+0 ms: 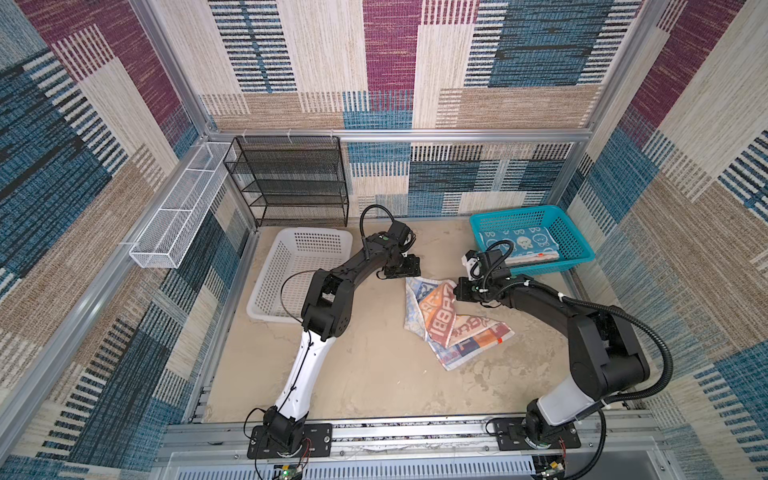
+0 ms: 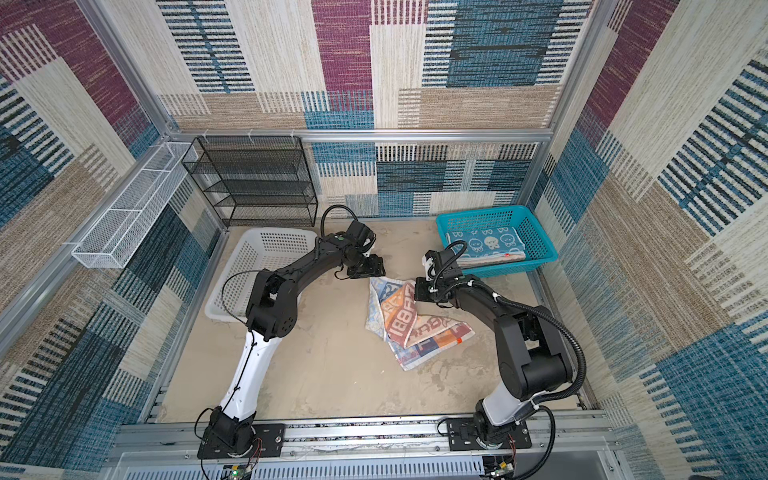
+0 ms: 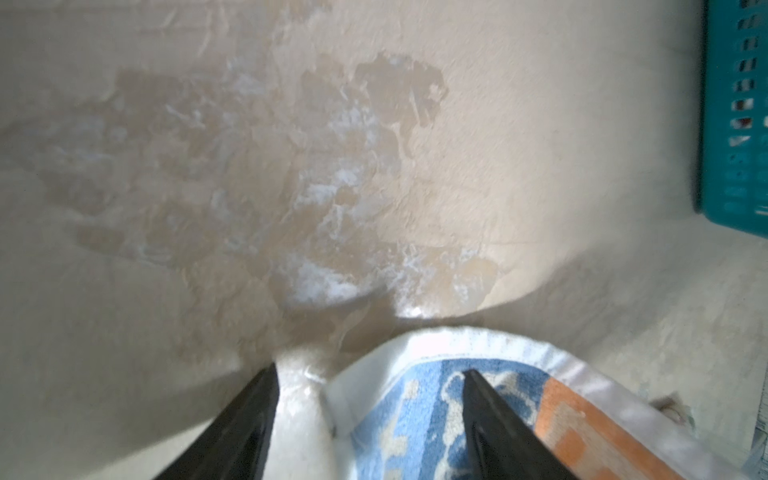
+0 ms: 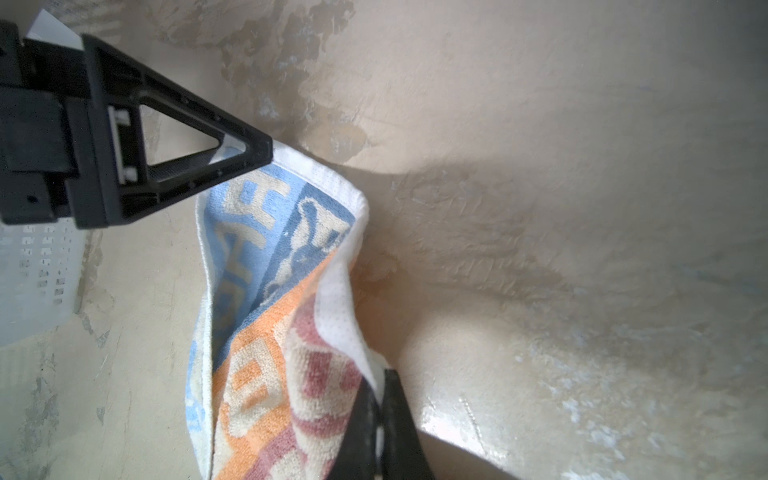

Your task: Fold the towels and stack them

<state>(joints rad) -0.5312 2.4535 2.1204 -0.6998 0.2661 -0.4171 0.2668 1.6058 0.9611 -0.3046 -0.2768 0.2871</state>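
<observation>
Blue towel folded, in teal basket. Lettered towel bunched: right gripper clamps hem; left gripper parted over corner.

Patchwork woven walls all round; black mesh rack against them, white wire tray just beside it, blotchy beige desk beneath.

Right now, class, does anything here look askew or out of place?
The lettered towel lies twisted and bunched on the table, one edge pinched in the right gripper; the blue towel sits folded in the teal basket.
</observation>
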